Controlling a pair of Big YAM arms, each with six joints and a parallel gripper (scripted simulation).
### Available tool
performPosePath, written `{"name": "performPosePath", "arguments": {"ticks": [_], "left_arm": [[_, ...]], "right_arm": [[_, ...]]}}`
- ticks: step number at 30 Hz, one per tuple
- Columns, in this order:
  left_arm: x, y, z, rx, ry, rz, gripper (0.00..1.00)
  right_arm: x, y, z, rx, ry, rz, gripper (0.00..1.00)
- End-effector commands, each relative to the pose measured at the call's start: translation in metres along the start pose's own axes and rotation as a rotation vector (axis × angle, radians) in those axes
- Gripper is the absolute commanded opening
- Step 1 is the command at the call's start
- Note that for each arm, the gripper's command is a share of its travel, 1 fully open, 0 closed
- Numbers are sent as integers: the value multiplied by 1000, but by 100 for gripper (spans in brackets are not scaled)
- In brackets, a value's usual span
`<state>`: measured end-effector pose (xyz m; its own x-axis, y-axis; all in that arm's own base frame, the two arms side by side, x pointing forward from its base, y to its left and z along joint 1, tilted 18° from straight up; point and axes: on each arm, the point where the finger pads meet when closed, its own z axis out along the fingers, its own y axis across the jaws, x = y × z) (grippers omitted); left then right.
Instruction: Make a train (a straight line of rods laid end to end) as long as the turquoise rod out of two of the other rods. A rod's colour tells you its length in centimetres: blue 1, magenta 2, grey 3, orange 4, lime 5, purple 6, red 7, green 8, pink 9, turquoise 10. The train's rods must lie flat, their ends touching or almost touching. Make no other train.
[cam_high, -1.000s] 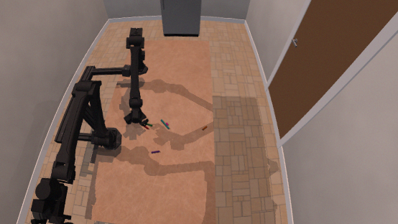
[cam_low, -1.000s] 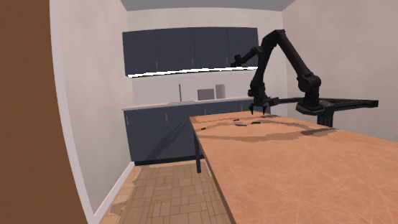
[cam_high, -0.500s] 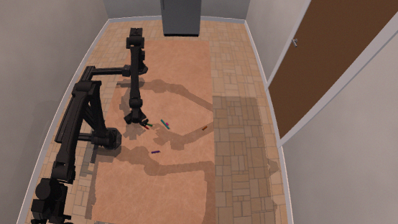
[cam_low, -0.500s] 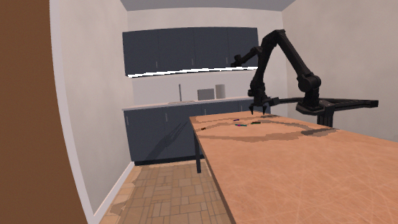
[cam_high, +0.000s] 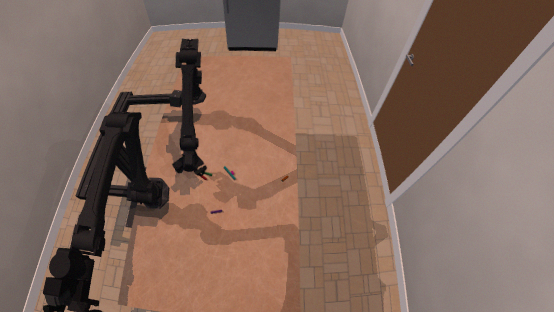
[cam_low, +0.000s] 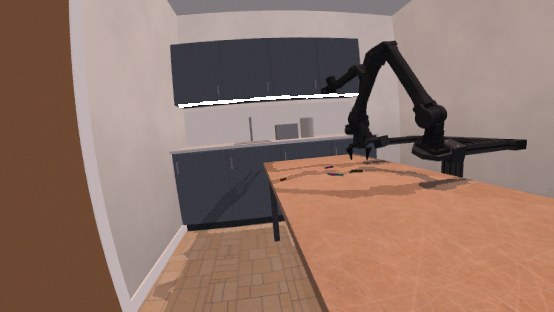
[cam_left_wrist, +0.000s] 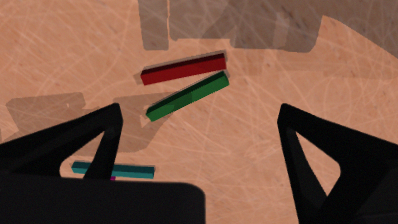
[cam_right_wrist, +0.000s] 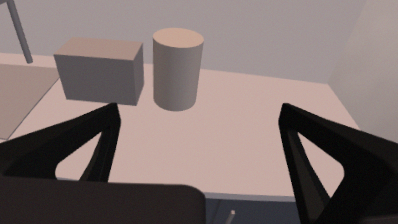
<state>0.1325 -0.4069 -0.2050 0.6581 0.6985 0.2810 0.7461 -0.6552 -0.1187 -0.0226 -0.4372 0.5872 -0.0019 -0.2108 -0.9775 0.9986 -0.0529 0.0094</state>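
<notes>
Well, from left to right in the top view, the right gripper is spread wide with nothing in it, facing a counter. The left gripper, also wide and holding nothing, hangs over the table. Next come the red rod and green rod, angled close together; the purple rod, apart; the turquoise rod with the magenta rod just beside it; and the orange rod near the edge.
</notes>
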Motion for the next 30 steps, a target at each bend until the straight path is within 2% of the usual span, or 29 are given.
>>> {"name": "performPosePath", "arguments": {"ticks": [1,24,27,30], "left_arm": [[-11,19,-21,-42,-22,-14,100],[-11,19,-21,-42,-23,-11,100],[-2,29,-18,-38,-22,21,100],[12,40,-8,-20,-9,126,100]], "right_arm": [[-49,-6,-8,10,-74,-12,100],[-49,-6,-8,10,-74,-12,100],[-49,-6,-8,10,-74,-12,100],[-49,-6,-8,10,-74,-12,100]]}}
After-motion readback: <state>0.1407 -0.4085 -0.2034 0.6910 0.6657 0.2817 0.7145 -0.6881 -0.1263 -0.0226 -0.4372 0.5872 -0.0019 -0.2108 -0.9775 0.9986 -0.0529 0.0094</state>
